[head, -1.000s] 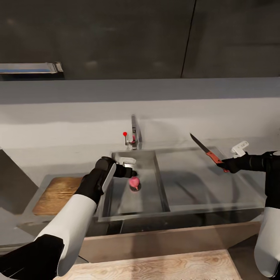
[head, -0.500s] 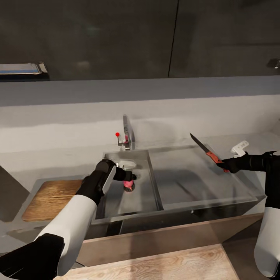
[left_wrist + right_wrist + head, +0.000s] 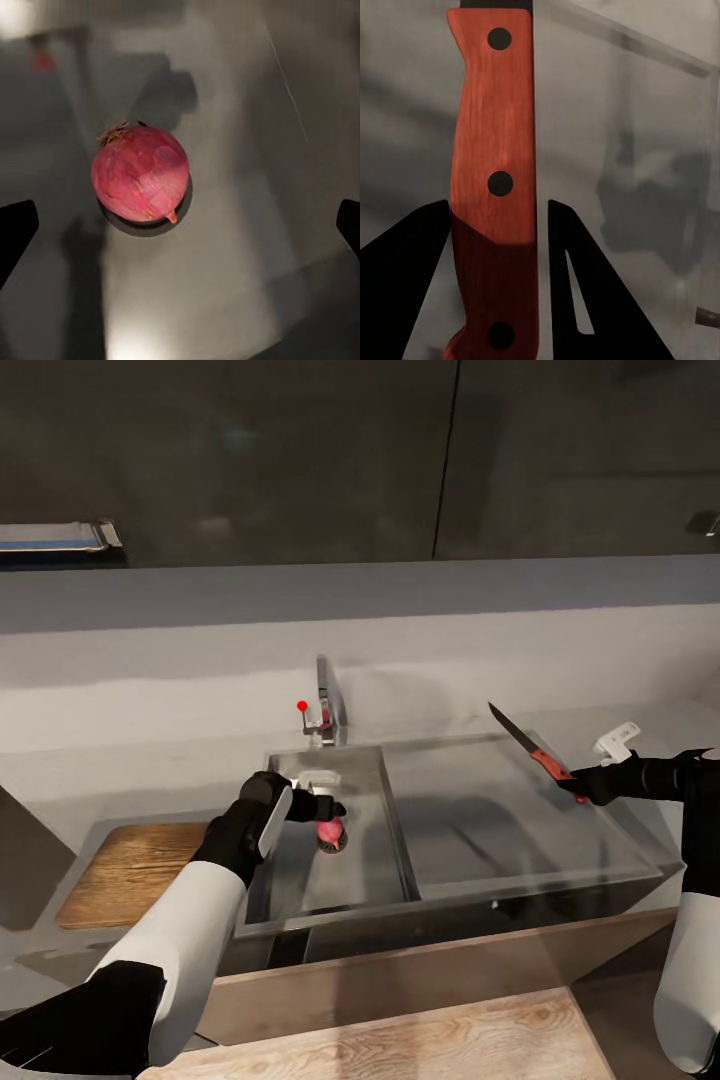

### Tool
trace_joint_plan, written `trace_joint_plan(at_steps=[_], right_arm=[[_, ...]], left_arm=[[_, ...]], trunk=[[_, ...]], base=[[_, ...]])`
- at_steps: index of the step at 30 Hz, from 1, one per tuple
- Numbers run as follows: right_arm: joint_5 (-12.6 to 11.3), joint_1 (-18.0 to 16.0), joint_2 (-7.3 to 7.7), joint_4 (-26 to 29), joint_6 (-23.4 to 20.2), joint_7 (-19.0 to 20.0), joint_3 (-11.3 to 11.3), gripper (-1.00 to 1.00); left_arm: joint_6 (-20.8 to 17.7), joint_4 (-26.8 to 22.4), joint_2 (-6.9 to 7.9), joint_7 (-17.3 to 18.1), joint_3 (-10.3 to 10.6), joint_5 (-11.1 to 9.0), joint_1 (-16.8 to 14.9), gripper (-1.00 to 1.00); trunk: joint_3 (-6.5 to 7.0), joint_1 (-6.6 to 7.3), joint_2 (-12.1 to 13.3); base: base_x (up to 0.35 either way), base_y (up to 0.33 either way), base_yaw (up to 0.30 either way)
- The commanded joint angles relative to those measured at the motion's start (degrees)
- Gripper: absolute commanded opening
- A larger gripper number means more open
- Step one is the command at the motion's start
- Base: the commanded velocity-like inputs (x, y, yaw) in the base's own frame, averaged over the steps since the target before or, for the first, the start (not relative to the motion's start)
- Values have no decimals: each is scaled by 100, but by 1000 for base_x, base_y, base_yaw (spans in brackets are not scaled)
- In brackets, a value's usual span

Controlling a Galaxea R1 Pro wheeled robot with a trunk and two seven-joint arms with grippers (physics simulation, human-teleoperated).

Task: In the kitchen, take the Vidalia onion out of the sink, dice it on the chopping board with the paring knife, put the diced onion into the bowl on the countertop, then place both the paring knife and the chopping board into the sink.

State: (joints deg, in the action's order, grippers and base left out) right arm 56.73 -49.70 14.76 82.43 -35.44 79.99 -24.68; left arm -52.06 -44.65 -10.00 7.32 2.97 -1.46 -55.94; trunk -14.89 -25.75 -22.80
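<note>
The red-skinned Vidalia onion (image 3: 329, 832) (image 3: 140, 183) rests on the round drain at the bottom of the grey steel sink (image 3: 395, 830). My left gripper (image 3: 328, 810) (image 3: 180, 229) hangs open just above it, its dark fingertips (image 3: 15, 229) wide apart on either side and not touching the onion. My right gripper (image 3: 578, 790) is shut on the orange-red handle of the paring knife (image 3: 532, 751) (image 3: 495, 187), held in the air over the drainboard with the dark blade pointing up and back. The brown chopping board (image 3: 135, 870) lies on the countertop (image 3: 60, 800) left of the sink.
A chrome tap (image 3: 325, 705) with a red knob (image 3: 302, 706) stands behind the basin. The flat drainboard (image 3: 500, 820) spreads right of it. A pale wooden surface (image 3: 400, 1040) lies in the foreground below the counter front. Dark cabinets hang above.
The camera shifted between the earliest frame and the middle one. Since then my left gripper has shifted slightly to the left, staying open. The right arm with the knife has held still.
</note>
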Motion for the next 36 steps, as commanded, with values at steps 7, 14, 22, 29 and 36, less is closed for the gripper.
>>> trace_joint_plan(at_steps=[7, 14, 22, 29, 36], right_arm=[[31, -8, 0, 6, -58, 43, -2, -100], [31, -5, 0, 7, -56, 43, -2, -100], [31, -7, -2, 6, -57, 43, -2, -100], [31, -7, 0, 9, -57, 43, -2, -100], [31, -7, 0, 10, -56, 43, -2, -100]], left_arm=[[-15, -9, 0, -2, 1, -12, -5, 100], [-14, -5, 0, -2, 1, -12, -5, 100], [-14, 65, 0, -52, 1, -12, -5, 100], [-10, 333, 0, -140, -7, -12, -5, 100], [-6, 421, 0, -409, -33, -12, -5, 100]], trunk=[[-11, -3, -12], [-11, -3, -12], [-36, -3, -12], [-72, -3, -12], [-109, -3, -12]], base=[[170, 0, 0], [44, 0, 0], [1, 0, 0], [0, 0, 0], [0, 0, 0]])
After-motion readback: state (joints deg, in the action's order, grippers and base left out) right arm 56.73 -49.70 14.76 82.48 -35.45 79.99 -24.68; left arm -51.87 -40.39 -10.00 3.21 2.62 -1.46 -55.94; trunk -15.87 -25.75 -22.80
